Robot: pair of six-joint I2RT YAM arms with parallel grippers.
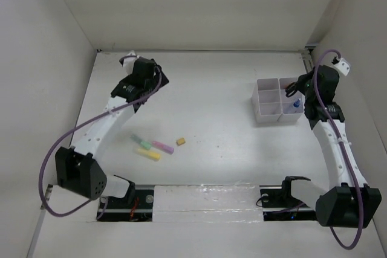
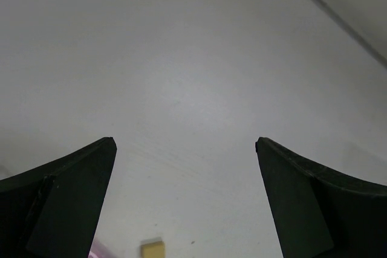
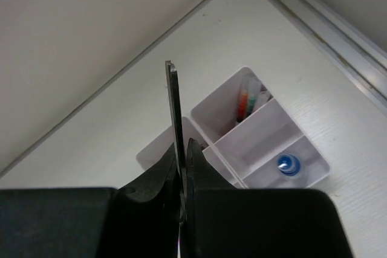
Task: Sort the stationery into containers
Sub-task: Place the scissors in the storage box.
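Observation:
The white six-compartment container [image 1: 268,98] stands at the right of the table. My right gripper [image 1: 294,90] hovers just above it, shut on the scissors, whose dark handle loops stick out past the fingertips. In the right wrist view, below the right gripper [image 3: 184,144], the container [image 3: 257,134] holds red and dark pens [image 3: 245,104] in one compartment and a blue-capped tube [image 3: 288,164] in another. Green [image 1: 140,140], pink [image 1: 162,147] and yellow [image 1: 148,153] markers and a tan eraser [image 1: 180,141] lie on the table. My left gripper [image 2: 185,141] is open above bare table, with the eraser [image 2: 152,249] below it.
White walls close in the table on the left, back and right. A metal rail [image 3: 326,22] runs along the right wall behind the container. The arm bases and a strip of tape [image 1: 205,200] sit at the near edge.

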